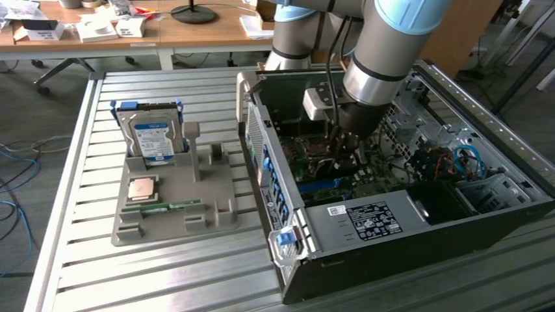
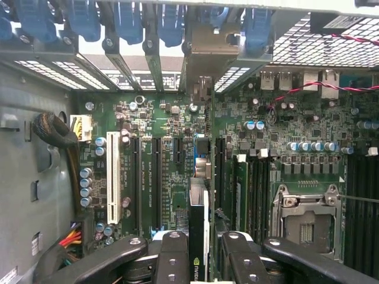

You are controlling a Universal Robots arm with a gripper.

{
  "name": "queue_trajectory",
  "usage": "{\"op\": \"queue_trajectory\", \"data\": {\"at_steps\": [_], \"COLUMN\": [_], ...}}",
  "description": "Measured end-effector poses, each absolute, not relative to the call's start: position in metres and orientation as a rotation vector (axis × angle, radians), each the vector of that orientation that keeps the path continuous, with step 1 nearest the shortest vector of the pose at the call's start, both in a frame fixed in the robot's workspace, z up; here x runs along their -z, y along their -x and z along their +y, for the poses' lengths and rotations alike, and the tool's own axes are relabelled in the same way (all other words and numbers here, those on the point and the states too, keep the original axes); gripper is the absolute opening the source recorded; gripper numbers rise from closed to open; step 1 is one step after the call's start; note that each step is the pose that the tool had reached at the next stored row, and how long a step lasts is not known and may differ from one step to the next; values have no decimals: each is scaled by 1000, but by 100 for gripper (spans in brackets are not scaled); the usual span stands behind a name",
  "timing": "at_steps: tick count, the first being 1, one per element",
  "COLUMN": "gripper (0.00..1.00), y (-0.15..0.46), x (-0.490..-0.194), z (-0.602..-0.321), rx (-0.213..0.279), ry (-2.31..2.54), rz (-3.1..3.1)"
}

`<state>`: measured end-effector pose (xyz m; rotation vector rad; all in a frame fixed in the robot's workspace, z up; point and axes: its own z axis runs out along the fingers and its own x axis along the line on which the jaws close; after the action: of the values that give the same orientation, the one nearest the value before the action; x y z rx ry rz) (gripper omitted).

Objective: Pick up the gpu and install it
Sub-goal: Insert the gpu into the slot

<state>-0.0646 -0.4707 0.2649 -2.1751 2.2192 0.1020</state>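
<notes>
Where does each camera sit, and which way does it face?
Exterior view: off the arm, above the table, looking down at the open computer case; the robot arm reaches in.
Wrist view: on the wrist, looking along the gripper at the motherboard; its fingers clamp the graphics card.
Both show the motherboard inside the computer case.

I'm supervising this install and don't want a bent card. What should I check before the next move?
1. gpu gripped edge-on between the jaws: ok.
2. gpu inside the case, over the motherboard: ok.
3. gpu edge parallel to the slots: ok.
4. gpu exactly over its own slot: cannot tell.
5. gpu already seated: cannot tell.
6. Cable bundle apart from the gpu: ok.
</notes>
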Motion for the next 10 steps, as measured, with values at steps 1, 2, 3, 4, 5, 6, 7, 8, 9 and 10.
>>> {"op": "queue_trajectory", "data": {"at_steps": [1,2,3,4,5,6,7,8,9,10], "gripper": [26,26,26,26,26,26,26,26,26,26], "y": [65,65,65,65,65,65,65,65,65,65], "x": [-264,-264,-263,-263,-262,-261,-261,-261,-261,-261], "z": [-471,-471,-471,-471,-471,-471,-471,-471,-471,-471], "rx": [-102,-102,-102,-102,-102,-101,-101,-101,-101,-101], "ry": [2175,2175,2175,2175,2175,2175,2175,2175,2175,2175], "rz": [2219,2219,2219,2219,2219,2219,2219,2219,2219,2219]}}
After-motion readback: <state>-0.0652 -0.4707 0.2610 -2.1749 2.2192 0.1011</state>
